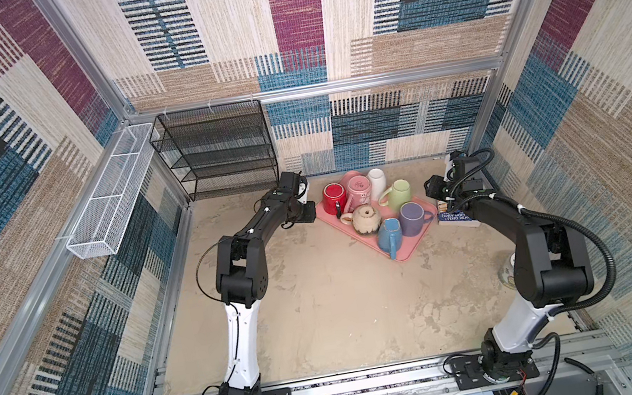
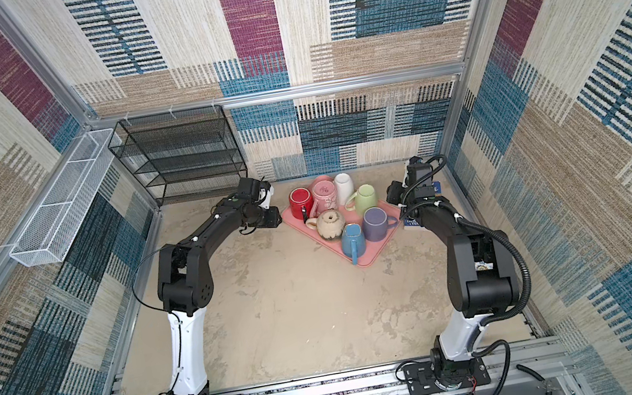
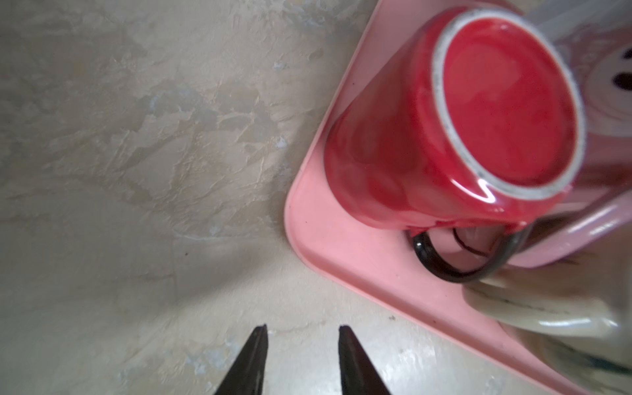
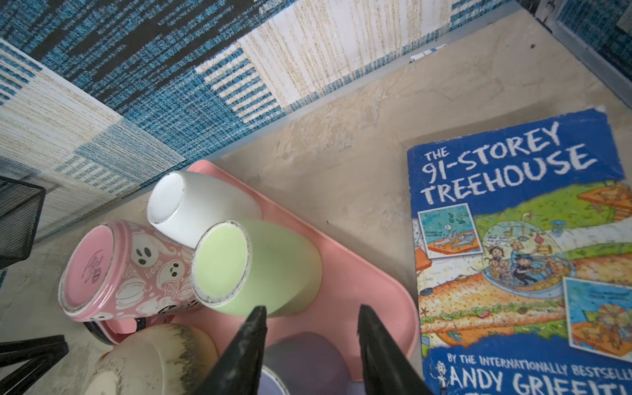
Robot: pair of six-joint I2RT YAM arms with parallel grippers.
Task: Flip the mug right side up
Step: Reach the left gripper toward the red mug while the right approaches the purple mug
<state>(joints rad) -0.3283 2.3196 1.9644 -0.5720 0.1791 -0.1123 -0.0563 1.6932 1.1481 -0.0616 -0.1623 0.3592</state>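
Left jaws spread, empty, near red mug (image 3: 506,113), right jaws spread over crowded tray (image 4: 362,284), book (image 4: 513,239) alongside

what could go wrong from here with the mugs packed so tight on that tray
1. The red mug stands upside down close beside the pink ghost mug; the left gripper could knock that neighbour while grasping.
2. The green mug near the right gripper crowds the white mug; lifting it may tip both.
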